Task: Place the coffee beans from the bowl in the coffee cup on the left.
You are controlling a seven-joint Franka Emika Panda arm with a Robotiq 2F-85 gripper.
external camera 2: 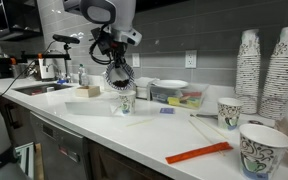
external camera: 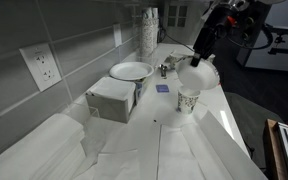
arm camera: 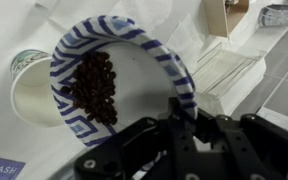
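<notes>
My gripper (arm camera: 174, 108) is shut on the rim of the bowl (arm camera: 139, 75), which has a blue-striped rim and is white inside. Dark coffee beans (arm camera: 94, 85) lie piled at its lower side. The bowl is held tilted over the speckled paper coffee cup (arm camera: 26, 92), whose rim shows under the bowl's left edge. In both exterior views the gripper (external camera: 198, 52) (external camera 2: 118, 60) holds the bowl (external camera: 198, 73) (external camera 2: 121, 79) just above the cup (external camera: 189, 101) (external camera 2: 125, 103) on the white counter.
A larger white dish (external camera: 131, 70) and a white box (external camera: 112, 100) stand beside the cup. Stacks of paper cups (external camera 2: 249, 70) and single cups (external camera 2: 229, 112) (external camera 2: 262, 150) stand along the counter. An orange strip (external camera 2: 197, 152) lies near the front edge, and a sink (external camera 2: 34, 88) sits at the far end.
</notes>
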